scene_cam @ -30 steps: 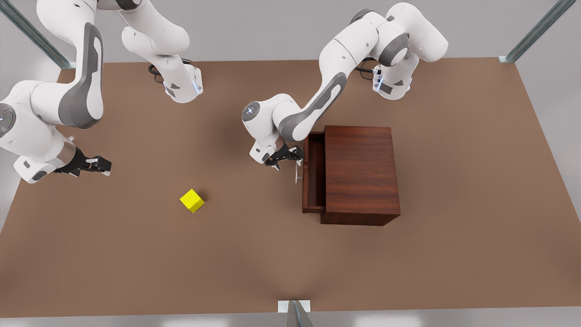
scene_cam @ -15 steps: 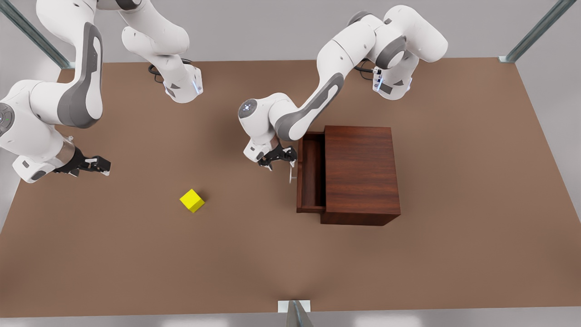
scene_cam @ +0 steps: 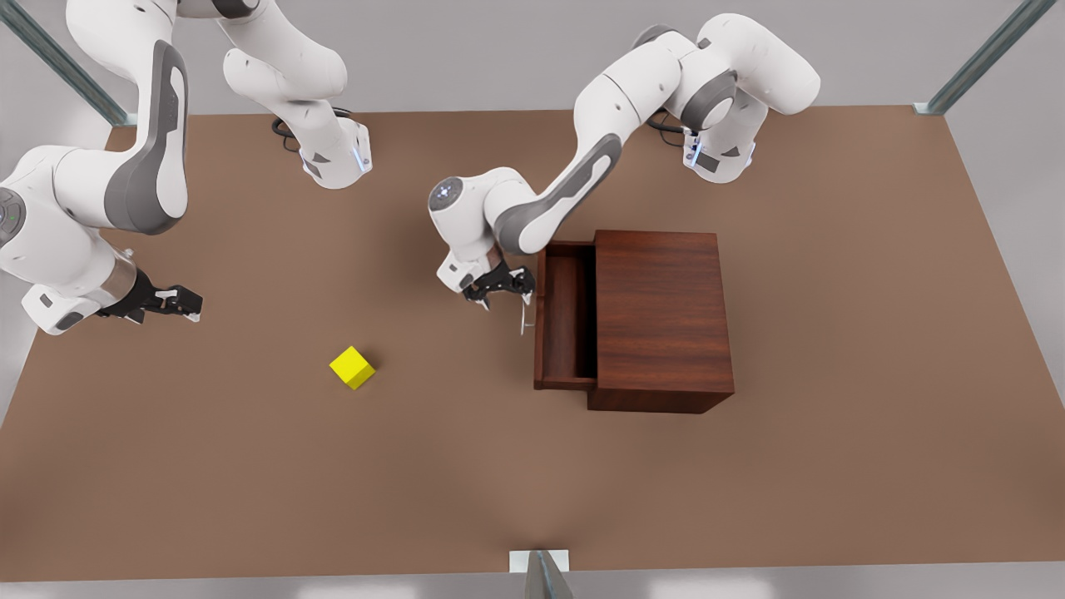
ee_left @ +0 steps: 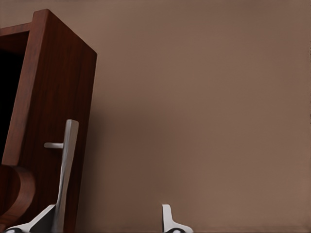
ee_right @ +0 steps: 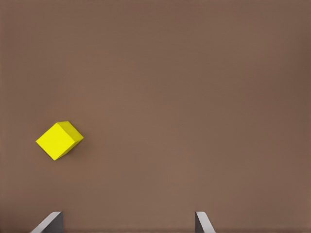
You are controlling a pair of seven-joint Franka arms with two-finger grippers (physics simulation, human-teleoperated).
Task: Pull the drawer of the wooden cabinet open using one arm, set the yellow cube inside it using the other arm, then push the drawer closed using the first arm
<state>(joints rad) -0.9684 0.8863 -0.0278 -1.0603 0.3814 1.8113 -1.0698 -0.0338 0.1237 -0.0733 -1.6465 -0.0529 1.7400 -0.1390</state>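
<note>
Drawer (scene_cam: 564, 323) of the wooden cabinet (scene_cam: 663, 320) stands partly out on the brown table (scene_cam: 749, 499) in the front view, the left gripper (scene_cam: 499, 287) at its silver handle (scene_cam: 524, 314). From the left wrist, that upright bar (ee_left: 66, 165) lies against one fingertip (ee_left: 46, 219), fingers apart. From the right wrist, the waiting right gripper (ee_right: 127, 224), fingers apart, hovers well short of the yellow cube (ee_right: 59, 140).
</note>
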